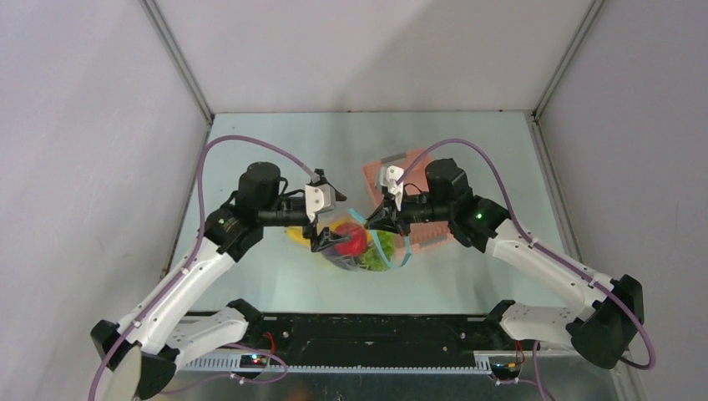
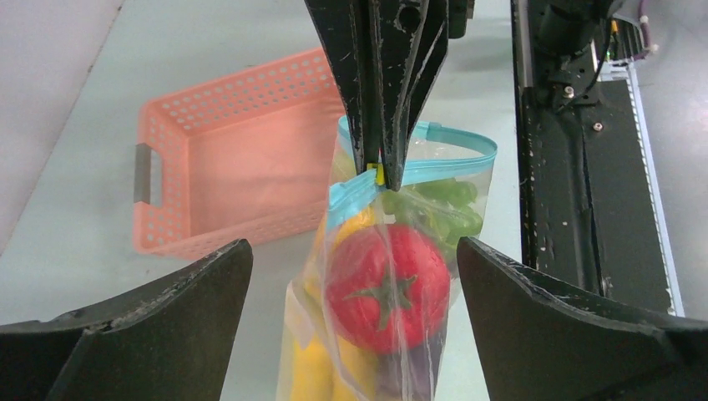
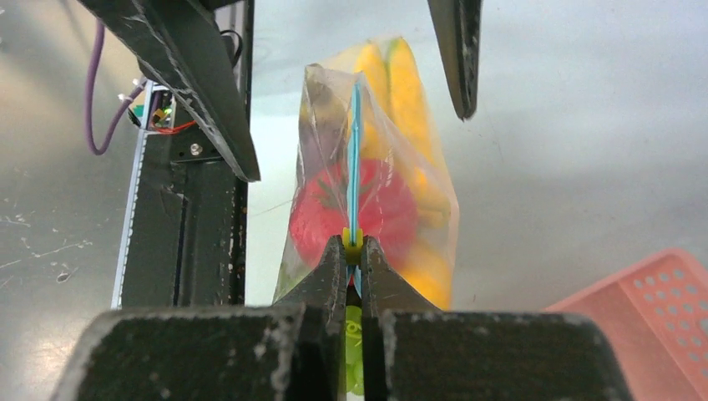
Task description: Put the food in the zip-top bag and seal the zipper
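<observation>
The worktop [image 1: 467,150] is a grey, slightly shiny metal sheet, closed in by plain white walls [image 1: 367,50] on the left, the right and the far side. Along its near edge runs a black rail [image 1: 376,330] on which both arms are bolted.

A little nearer than the middle of the worktop, about halfway between the left and right edges, the two grippers meet at the zip-top bag [image 1: 361,249]. The left gripper [image 2: 352,249] is wide open. Its two fingers stand on either side of the bag, and I see no contact with the plastic. The right gripper [image 3: 354,251] is fully closed and pinches the zipper [image 2: 349,196] at a small yellow tab on the strip.

The bag is clear and wrinkled, and it is held up by its mouth edge. On the left arm's side of the pinch the light blue strip looks pressed together into one line. On the right arm's side it opens into a loop, so the mouth is not sealed along its whole width. Through the plastic I see the red round fruit [image 2: 388,288] with a green star-shaped stem, the yellow banana [image 3: 401,75] beside it, and the green grapes [image 2: 447,205] near the open loop.

Farther away, toward the far right corner, a pink plastic basket [image 2: 209,230] with small holes in its walls stands just beside the bag.
</observation>
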{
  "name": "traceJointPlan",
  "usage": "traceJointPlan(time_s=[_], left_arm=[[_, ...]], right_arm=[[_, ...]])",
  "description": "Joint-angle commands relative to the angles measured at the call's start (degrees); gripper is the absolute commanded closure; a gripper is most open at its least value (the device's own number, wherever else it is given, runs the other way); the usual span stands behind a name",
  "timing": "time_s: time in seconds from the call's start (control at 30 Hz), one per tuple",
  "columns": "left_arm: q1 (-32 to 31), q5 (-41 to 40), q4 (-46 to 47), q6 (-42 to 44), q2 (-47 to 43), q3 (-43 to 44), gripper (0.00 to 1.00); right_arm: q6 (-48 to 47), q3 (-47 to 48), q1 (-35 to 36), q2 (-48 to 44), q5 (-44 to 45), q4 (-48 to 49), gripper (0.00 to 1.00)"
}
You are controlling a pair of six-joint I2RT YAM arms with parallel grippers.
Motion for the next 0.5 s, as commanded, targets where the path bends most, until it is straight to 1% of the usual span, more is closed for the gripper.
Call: traceJointPlan(time_s=[0.0,0.2,0.3,0.37,0.4,0.43,0.47], left_arm=[[0.18,3.95,-4.09,4.49,2.02,3.74,0.00],[0.25,4.00,-3.57,4.97,3.69,4.36,0.00],[0.26,5.00,-5.01,7.58,3.79,4.54,0.00],[0.26,5.65,-6.06,9.09,3.80,4.59,0.12],[0.26,5.72,-6.31,9.36,3.82,4.74,0.24],[0.26,5.74,-6.69,9.67,3.88,4.82,0.29],[0.32,5.72,-6.89,9.82,4.00,4.99,0.38]], right_arm=[[-1.65,3.30,1.24,0.17,-4.85,5.71,1.00],[-4.87,6.77,2.56,3.78,-6.13,1.84,1.00],[-5.15,7.42,2.75,4.68,-6.32,1.42,1.00],[-5.31,7.50,2.74,4.86,-6.29,1.62,1.00],[-5.38,7.47,2.79,4.95,-6.27,1.66,1.00],[-5.39,7.49,2.76,5.02,-6.28,1.67,1.00],[-5.53,7.47,2.73,5.11,-6.27,1.73,1.00]])
